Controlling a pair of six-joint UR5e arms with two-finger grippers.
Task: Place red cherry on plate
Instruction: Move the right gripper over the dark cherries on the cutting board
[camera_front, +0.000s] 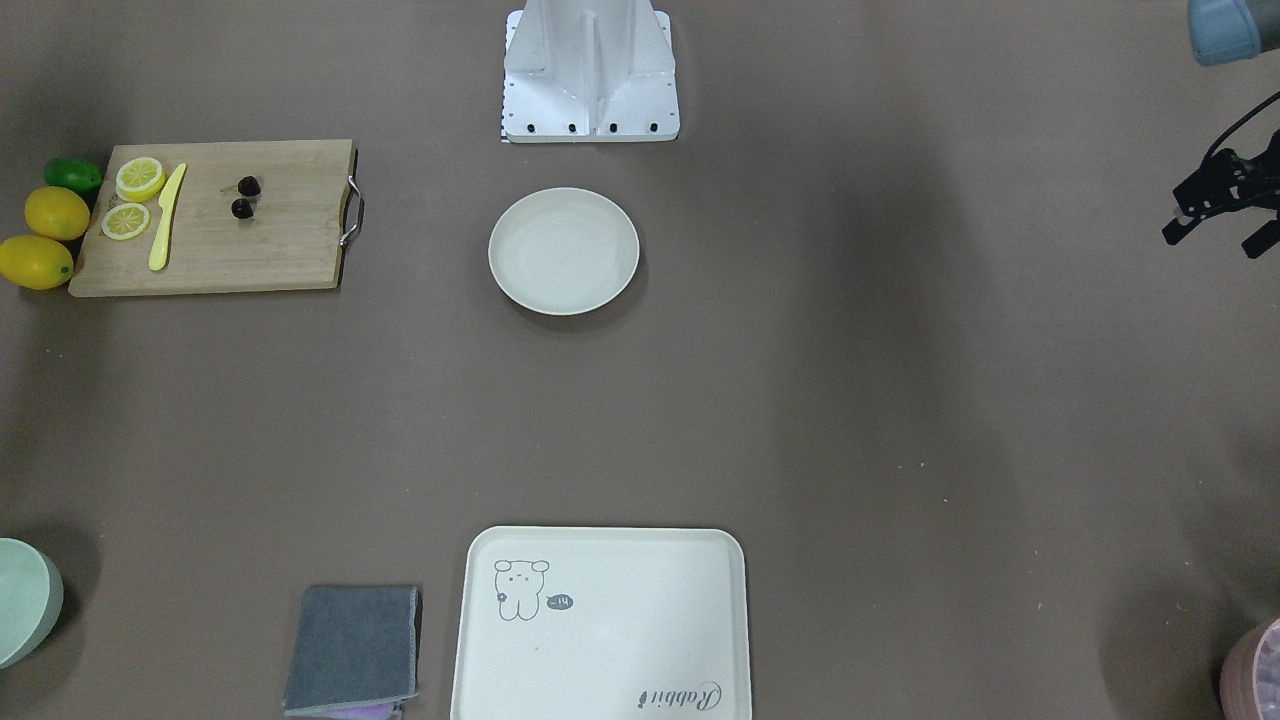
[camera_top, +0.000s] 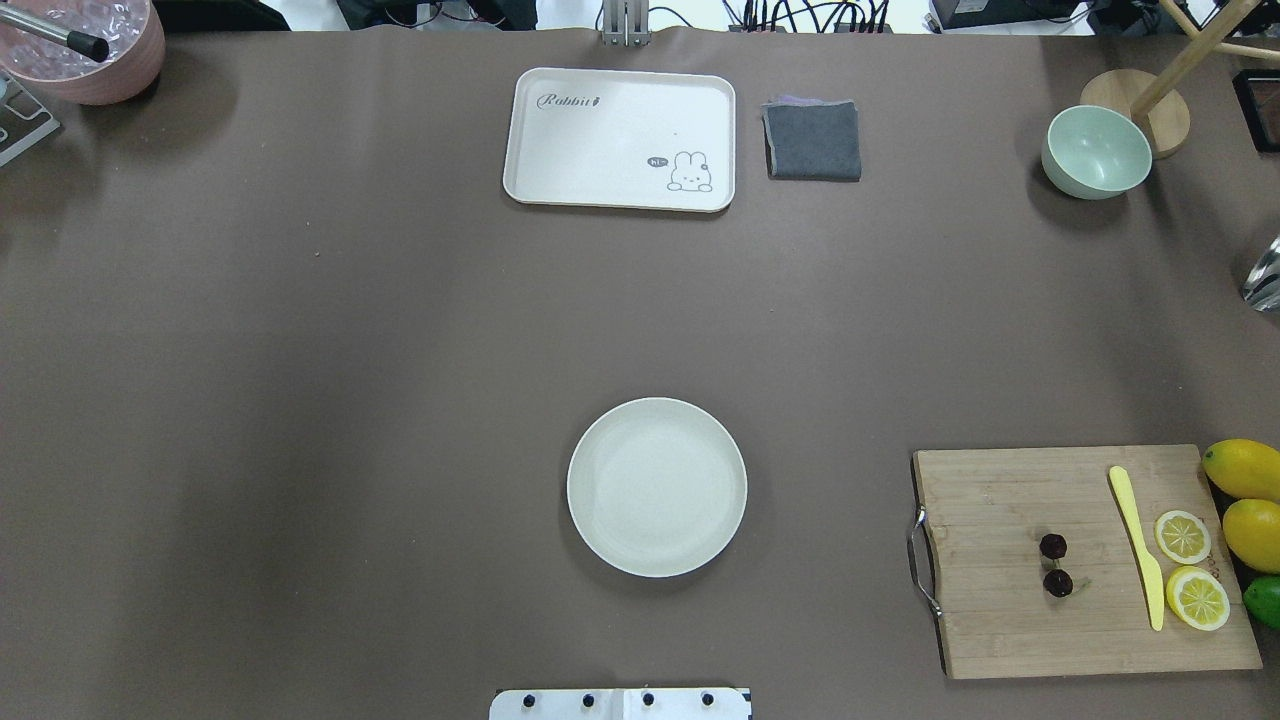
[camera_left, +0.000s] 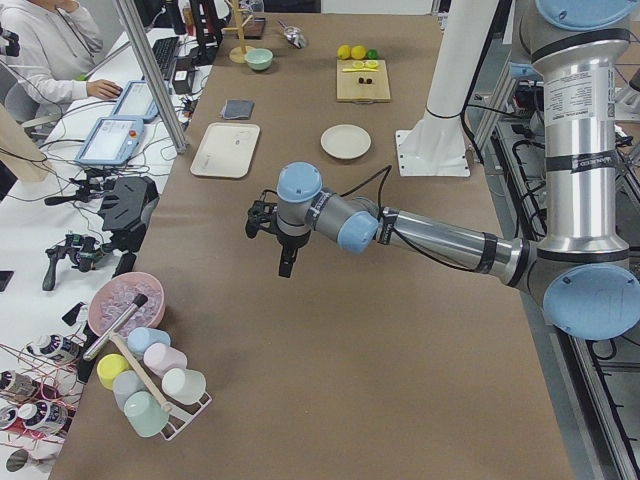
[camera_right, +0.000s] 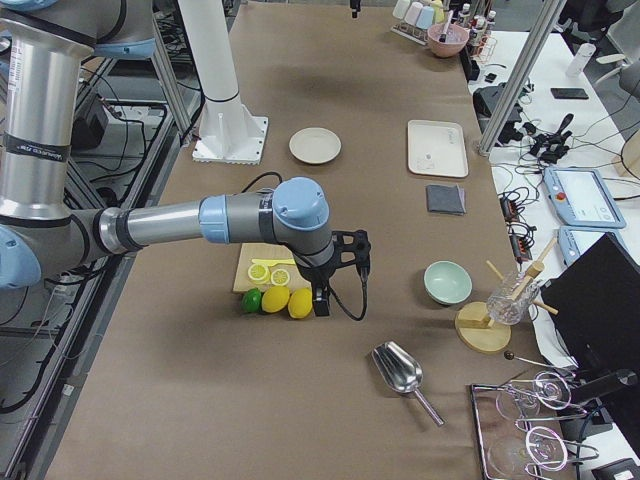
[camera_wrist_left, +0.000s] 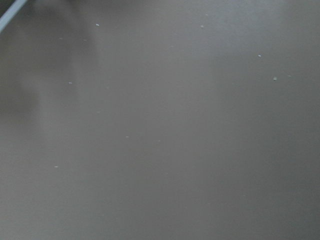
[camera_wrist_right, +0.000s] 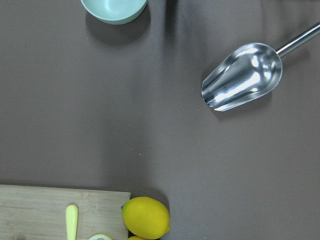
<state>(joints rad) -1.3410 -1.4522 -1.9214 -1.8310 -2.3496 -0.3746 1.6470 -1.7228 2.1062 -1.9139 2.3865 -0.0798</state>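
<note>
Waiting to start — cherry (camera_top: 1053, 547) on the board (camera_top: 1000, 630), plate (camera_top: 657, 487) bare; right arm (camera_right: 160, 225) should reach down next — jaws wide open.

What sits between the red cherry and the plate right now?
Overhead view: from the red cherry, bare cutting board, its metal handle, then bare table up to the plate.

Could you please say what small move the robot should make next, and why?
Probably swing the right gripper over the rectangular wooden cutting board, above the pair of dark maroon cherries: they lie there ungrasped, and the round cream-white plate is empty.
</note>
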